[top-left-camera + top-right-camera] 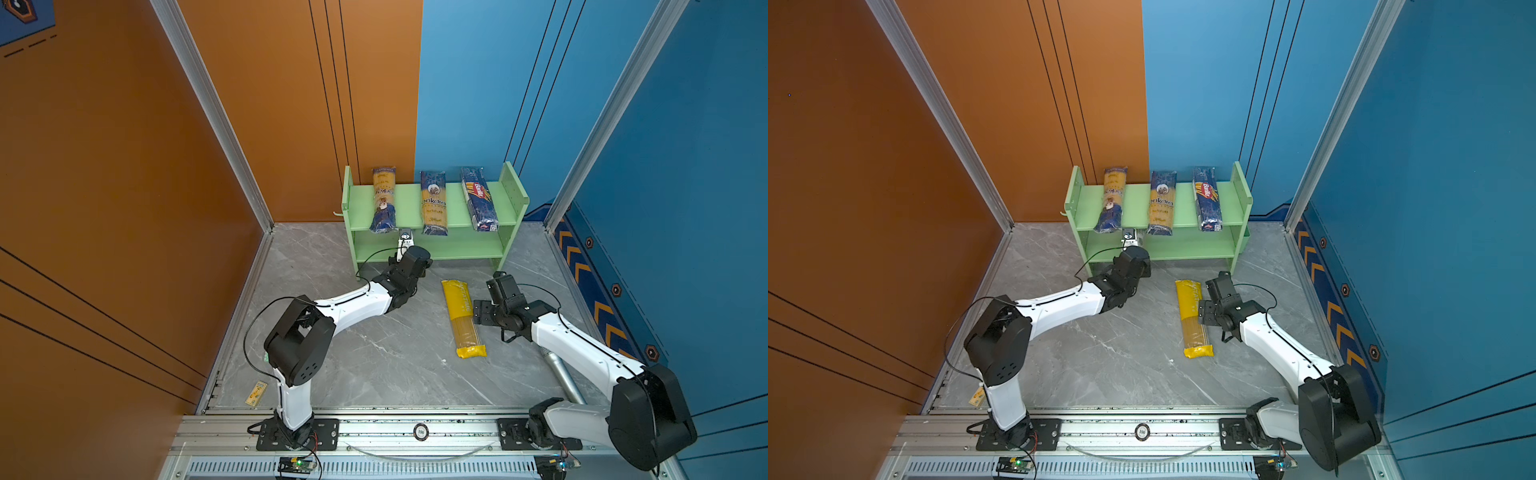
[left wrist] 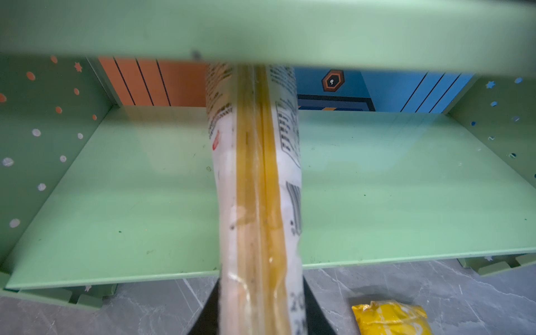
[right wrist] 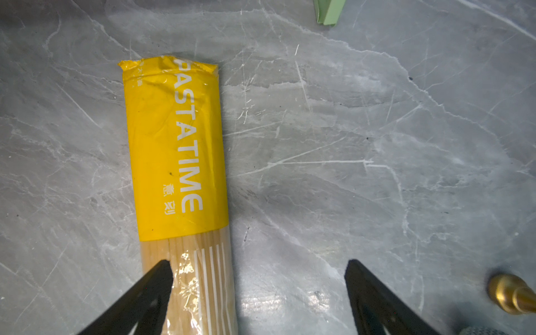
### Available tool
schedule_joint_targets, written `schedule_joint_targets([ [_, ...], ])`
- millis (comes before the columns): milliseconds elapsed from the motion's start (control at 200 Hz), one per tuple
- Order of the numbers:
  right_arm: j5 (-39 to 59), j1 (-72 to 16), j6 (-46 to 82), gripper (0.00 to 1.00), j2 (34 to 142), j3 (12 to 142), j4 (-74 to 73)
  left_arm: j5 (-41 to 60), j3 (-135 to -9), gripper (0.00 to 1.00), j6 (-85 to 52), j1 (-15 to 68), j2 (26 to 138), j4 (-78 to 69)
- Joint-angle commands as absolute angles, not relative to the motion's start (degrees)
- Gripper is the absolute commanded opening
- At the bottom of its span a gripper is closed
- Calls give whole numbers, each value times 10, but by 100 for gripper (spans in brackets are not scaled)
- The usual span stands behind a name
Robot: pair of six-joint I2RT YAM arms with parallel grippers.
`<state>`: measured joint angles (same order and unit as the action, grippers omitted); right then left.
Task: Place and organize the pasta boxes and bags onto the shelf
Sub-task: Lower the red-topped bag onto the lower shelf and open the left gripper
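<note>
The green shelf [image 1: 411, 199] [image 1: 1133, 203] stands at the back with three pasta bags across its top tier: two navy-and-yellow ones [image 1: 383, 199] [image 1: 433, 202] and a navy Barilla one [image 1: 478, 198]. My left gripper [image 1: 405, 245] [image 2: 261, 319] is shut on a white-backed pasta bag [image 2: 255, 174] that reaches in over the lower board [image 2: 406, 188], under the top tier. A yellow-ended pasta bag [image 1: 463, 318] [image 1: 1192, 318] [image 3: 177, 145] lies on the floor. My right gripper [image 1: 478, 311] [image 3: 259, 262] hangs open over its clear part, one finger above the bag and one above bare floor.
A silver microphone [image 1: 559, 368] lies on the floor under the right arm; its brass tip [image 3: 510, 294] shows beside the right gripper. A small yellow tag [image 1: 255, 392] sits at the front left. Orange and blue walls close in behind the shelf.
</note>
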<state>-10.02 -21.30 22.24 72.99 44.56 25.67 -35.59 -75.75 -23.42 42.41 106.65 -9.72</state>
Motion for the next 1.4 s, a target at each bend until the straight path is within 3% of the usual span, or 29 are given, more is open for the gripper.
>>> schedule_joint_targets([
  [0,-91,-208,210,91,736,447,251,-388,-787,7,-237,420,1057,-181],
  [370,-87,-204,208,91,739,447,251,-395,-784,13,-240,422,1069,-185],
  [466,-87,-203,208,91,739,446,252,-400,-783,20,-242,424,1072,-185],
  [551,-87,-203,209,91,739,446,251,-399,-782,15,-243,424,1075,-185],
  [836,-86,-200,207,91,739,445,252,-401,-775,21,-251,424,1078,-187],
  [981,-86,-200,207,91,738,444,252,-405,-772,31,-251,425,1077,-188],
  [1192,-85,-200,207,91,737,443,252,-402,-770,33,-253,426,1078,-189],
  [1397,-85,-199,207,91,732,442,252,-401,-765,44,-250,428,1075,-192],
])
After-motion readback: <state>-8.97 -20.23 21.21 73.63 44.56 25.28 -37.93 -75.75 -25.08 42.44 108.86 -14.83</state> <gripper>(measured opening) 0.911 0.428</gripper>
